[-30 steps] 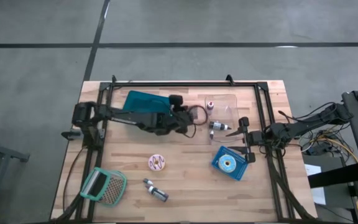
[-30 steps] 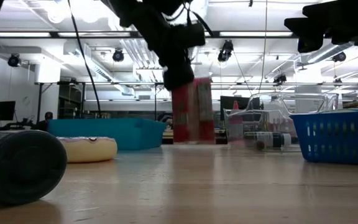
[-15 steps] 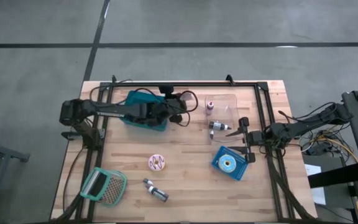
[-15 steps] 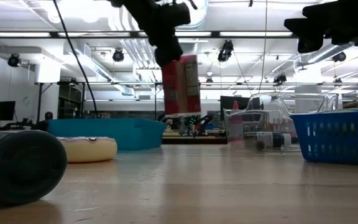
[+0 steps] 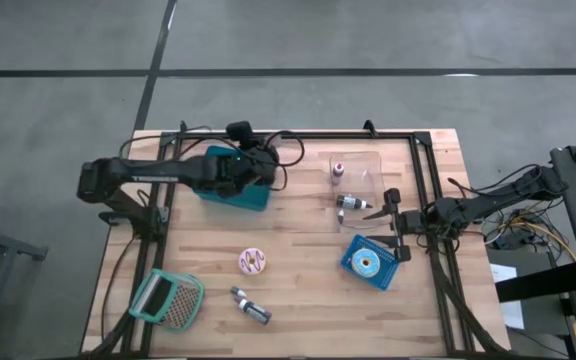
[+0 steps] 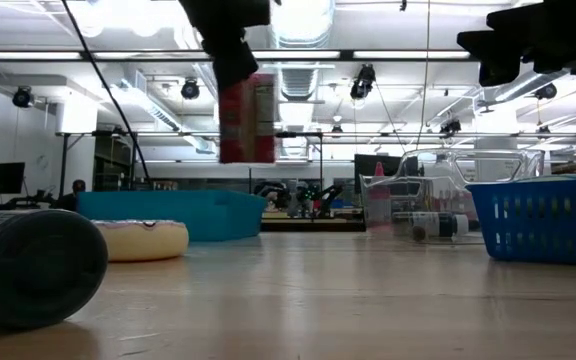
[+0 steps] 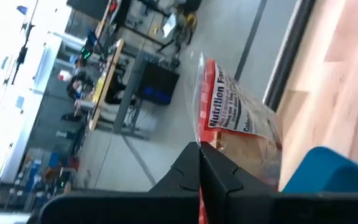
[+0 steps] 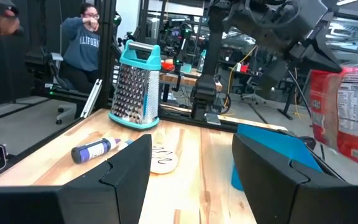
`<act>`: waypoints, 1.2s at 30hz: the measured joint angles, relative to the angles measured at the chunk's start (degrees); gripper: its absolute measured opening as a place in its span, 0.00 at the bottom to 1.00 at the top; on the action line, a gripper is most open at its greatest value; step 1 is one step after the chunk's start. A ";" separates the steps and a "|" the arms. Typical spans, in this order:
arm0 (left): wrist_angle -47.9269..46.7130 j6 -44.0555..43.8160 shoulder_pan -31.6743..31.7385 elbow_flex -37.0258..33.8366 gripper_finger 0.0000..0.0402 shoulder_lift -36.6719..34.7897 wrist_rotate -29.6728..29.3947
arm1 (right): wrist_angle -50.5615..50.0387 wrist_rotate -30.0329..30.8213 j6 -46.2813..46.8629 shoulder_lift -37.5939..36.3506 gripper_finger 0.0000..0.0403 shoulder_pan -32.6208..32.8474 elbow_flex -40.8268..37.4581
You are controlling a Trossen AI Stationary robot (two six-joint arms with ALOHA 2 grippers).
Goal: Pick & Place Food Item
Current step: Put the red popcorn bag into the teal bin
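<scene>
**Item in hand.** Snack bag (image 7: pixel 241 134), red and clear film with a "Nutrition Facts" panel. The left jaws (image 7: pixel 199 163) are clenched on its top edge, and the bag hangs below them, clear of the counter (image 5: pixel 298 265). In the low view the bag (image 6: pixel 247 117) hangs upright over the teal bin (image 6: pixel 173 215).

**Handling, as judged.** Light, by the way it hangs from one pinch. The film is soft and likely slippery, and the contents are probably brittle, so a hard squeeze on the body could crush them. The sealed top strip looks the best place to hold: flat, stiff enough, with nothing inside it. The bag is likely to swing under a quick move and may flop over when let go.

**Just below the left jaws.** Teal bin (image 5: pixel 230 180), open-topped and apparently the nearest receptacle.

**Farther from the left jaws.**
- Frosted doughnut (image 5: pixel 253 262)
- Box grater (image 5: pixel 169 299)
- Small dark bottle (image 5: pixel 250 306)
- Clear tray (image 5: pixel 360 178) with small bottles

**Far side.** The right jaws (image 8: pixel 191 155) stand released and idle beside the blue basket (image 5: pixel 372 262); this arm waits.
</scene>
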 joint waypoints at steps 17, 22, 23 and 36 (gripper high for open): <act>-26.49 -22.82 5.60 -0.46 0.00 -0.87 -2.97 | -0.39 -0.02 0.17 -0.02 0.54 0.00 0.00; -31.58 -28.39 6.83 -2.48 0.00 -0.87 -2.00 | -0.41 -0.02 0.17 -0.02 0.54 0.00 0.00; -32.24 -29.39 7.08 -3.16 0.00 -0.87 -1.79 | -0.43 -0.02 0.17 -0.02 0.54 0.00 0.00; -41.90 -41.35 10.61 -9.27 0.00 -1.26 -1.87 | -0.79 -0.02 0.08 -0.04 0.54 0.00 0.00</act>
